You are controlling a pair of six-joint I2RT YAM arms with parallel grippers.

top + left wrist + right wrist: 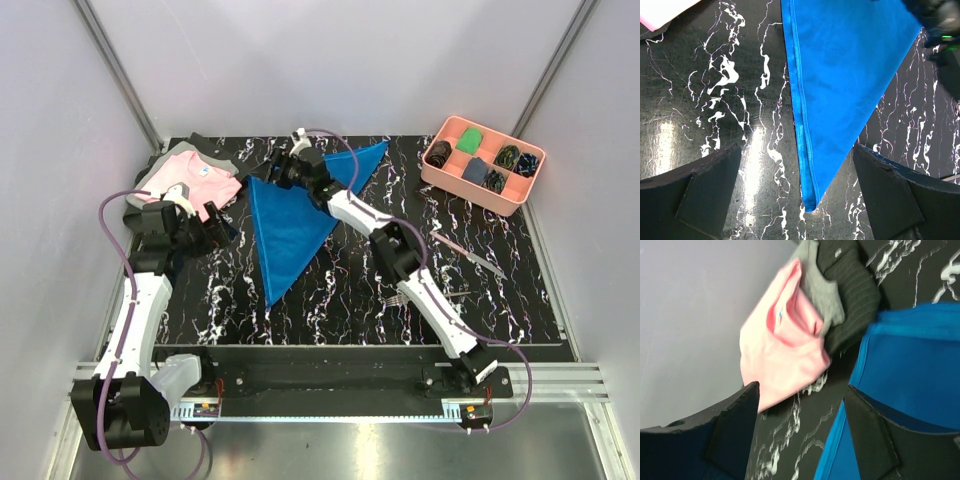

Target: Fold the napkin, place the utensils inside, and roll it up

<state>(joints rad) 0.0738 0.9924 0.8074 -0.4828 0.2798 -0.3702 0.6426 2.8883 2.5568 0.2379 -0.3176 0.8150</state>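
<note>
Top external view, from the left: a pink shirt (196, 173) lies at the far left corner of the table (340, 310). Just beside it the left gripper (214, 226) hovers with its fingers spread wide and nothing between them. Its wrist camera looks down on the near tip of the napkin (290, 230).

The napkin lies left of centre, folded to a long triangle of shiny blue cloth. Its point faces the arms and its hemmed edges sit almost flush along the left side.

The right gripper (284, 172) reaches across to the far left corner of the napkin. Its fingers stand apart and grip nothing I can see, though blue cloth lies under one of them.

The fold looks made. To do this step well, I would lift that arm straight up so no finger drags the slippery cloth, then square any layer that has slid.

Further right, the fork (398, 299) lies near the right arm, partly hidden. The second thin utensil (470, 256) lies well apart from the napkin. A pink tray (478, 195) sits at the far right.
</note>
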